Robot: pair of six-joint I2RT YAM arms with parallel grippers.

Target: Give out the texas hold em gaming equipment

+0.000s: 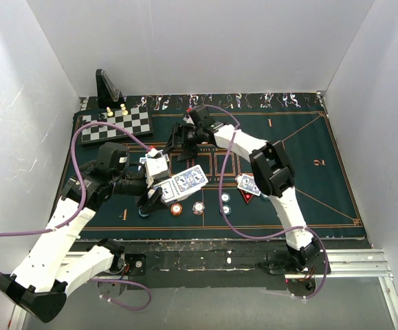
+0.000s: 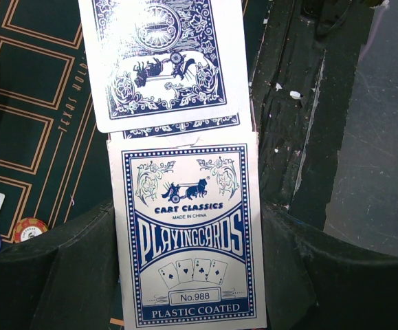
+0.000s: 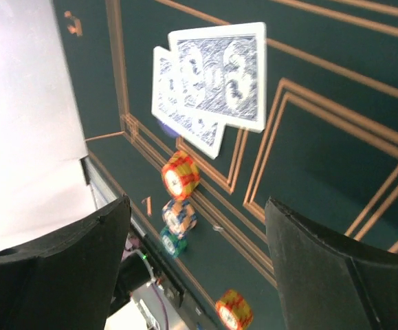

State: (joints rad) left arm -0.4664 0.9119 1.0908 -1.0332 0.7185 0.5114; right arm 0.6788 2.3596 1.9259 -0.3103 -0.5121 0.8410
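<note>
My left gripper (image 1: 160, 190) is shut on a blue-and-white playing card box (image 1: 187, 181), held high over the green mat. In the left wrist view the box (image 2: 188, 234) fills the gap between my fingers (image 2: 61, 268), and a blue-backed card (image 2: 161, 62) sticks out of its far end. My right gripper (image 1: 176, 139) is open and empty above the far middle of the mat. Its wrist view shows two blue-backed cards (image 3: 212, 86) on the mat, with an orange chip (image 3: 180, 174), a whitish chip (image 3: 179, 215) and a teal chip (image 3: 173, 240). More cards (image 1: 248, 183), a red triangle marker (image 1: 245, 196) and chips (image 1: 177, 208) lie near the front.
A black-and-white chessboard (image 1: 116, 125) with pawns lies at the far left, with a black angled stand (image 1: 107, 88) behind it. White walls close in on three sides. Purple cables (image 1: 82, 172) loop off both arms. The dark table edge (image 2: 288, 137) runs along the mat's front.
</note>
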